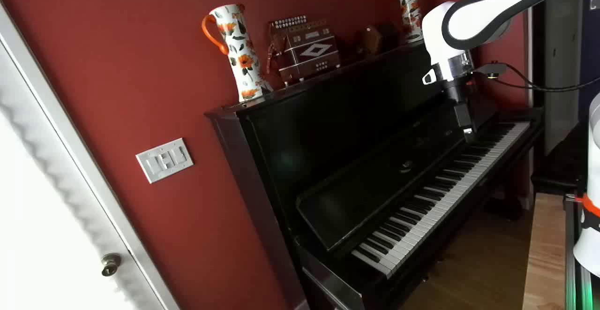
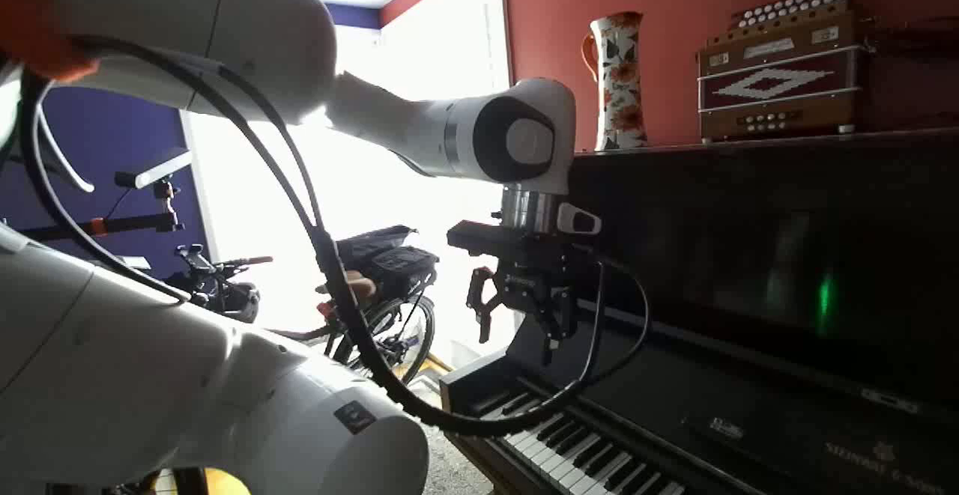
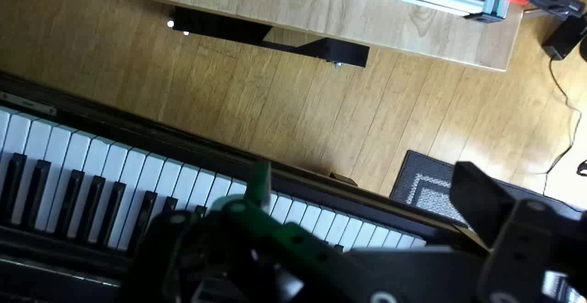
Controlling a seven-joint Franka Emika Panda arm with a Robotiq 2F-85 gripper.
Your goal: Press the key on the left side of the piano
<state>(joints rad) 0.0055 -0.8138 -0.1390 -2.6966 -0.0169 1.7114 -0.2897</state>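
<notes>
The black Steinway upright piano (image 1: 370,160) sits toward 4 o'clock in both exterior views. The Franka arm (image 1: 487,19) extends from 2 o'clock in an exterior view. On the piano stands a button accordion (image 2: 779,83), with a floral pitcher (image 2: 620,87) at its 9 o'clock. The Robotiq gripper (image 2: 516,347) hangs above the keys (image 1: 445,197); its fingers (image 2: 485,324) are wide apart and grasp nothing.

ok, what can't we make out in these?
Keys, wrist view: some hidden behind the jaws.
Piano, in an exterior view: cut off by the right and bottom edges.
Bike, in an exterior view: partly hidden by the arm.
Plate, wrist view: mark too small to read.
</notes>
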